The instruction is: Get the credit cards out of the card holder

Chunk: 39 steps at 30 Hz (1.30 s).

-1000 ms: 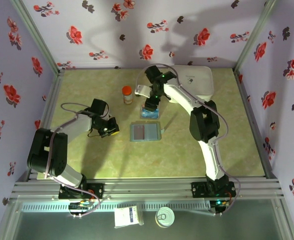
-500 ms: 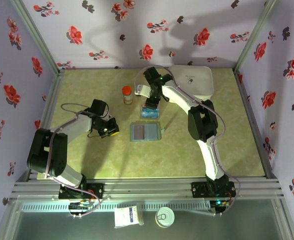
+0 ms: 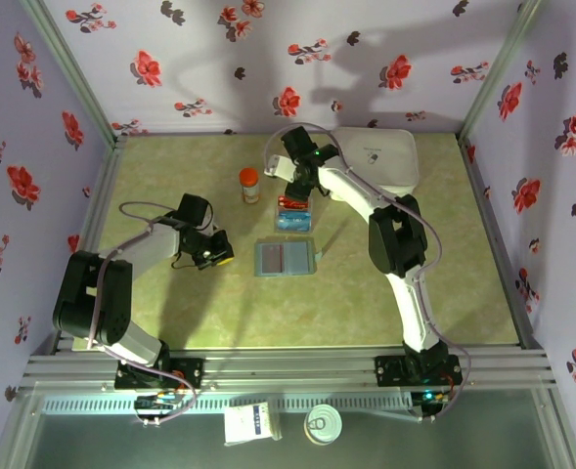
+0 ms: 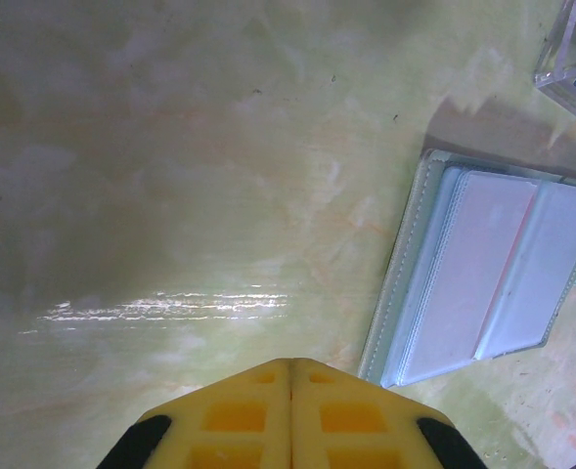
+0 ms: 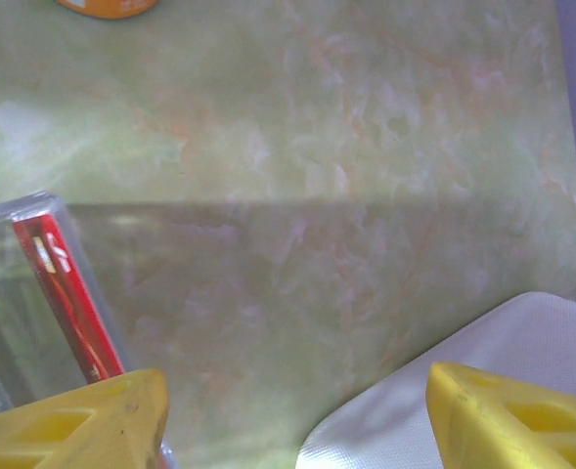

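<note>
The holder [image 3: 285, 258] lies open and flat on the table [image 3: 170, 318], just to the right of the left gripper [image 4: 289, 371]. That gripper's yellow pads are pressed together on nothing. Seen from its wrist, the holder sits ahead and to the right, close to the fingertips but not touching them. I would judge the holder light and floppy, with slick clear sleeves, and likely to skate on the glossy top unless one panel is pinned down near the fold. I cannot tell whether any sleeve has a card in it. On the far side of the holder from the arm bases sits a clear box [image 3: 294, 219], and the right gripper [image 5: 297, 381] hangs over it with its jaws spread wide and empty. The red card [image 5: 67, 293] stands on edge inside the box, just beside the gripper's left finger, and a blue card [image 3: 295, 223] lies lower in the same box. Such cards look thin, stiff, light and slippery. I think they are best pinched across both faces at an exposed edge, since one lying flat offers little to grip.
</note>
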Available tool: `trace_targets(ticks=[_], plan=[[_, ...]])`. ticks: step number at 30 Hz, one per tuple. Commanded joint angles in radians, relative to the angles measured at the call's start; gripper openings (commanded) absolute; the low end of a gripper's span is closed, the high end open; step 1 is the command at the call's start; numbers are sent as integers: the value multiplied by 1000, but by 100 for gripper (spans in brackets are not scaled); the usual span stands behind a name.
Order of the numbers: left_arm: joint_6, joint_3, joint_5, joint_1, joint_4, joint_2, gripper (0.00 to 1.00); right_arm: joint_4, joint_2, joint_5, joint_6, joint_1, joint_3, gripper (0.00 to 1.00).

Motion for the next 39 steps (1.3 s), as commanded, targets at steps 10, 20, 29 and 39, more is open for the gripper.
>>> trace_targets(ticks=[10, 20, 29, 39], plan=[[11, -1, 12, 9, -12, -6, 7, -27, 22, -58, 21, -3, -7, 72], [5, -14, 11, 9, -1, -11, 7, -104, 40, -63, -8, 6, 7, 71], [4, 6, 29, 9, 8, 3, 7, -36, -62, -20, 16, 13, -37, 71], [-18, 35, 78, -12, 71, 55, 8, 22, -211, -67, 235, 45, -173, 71]])
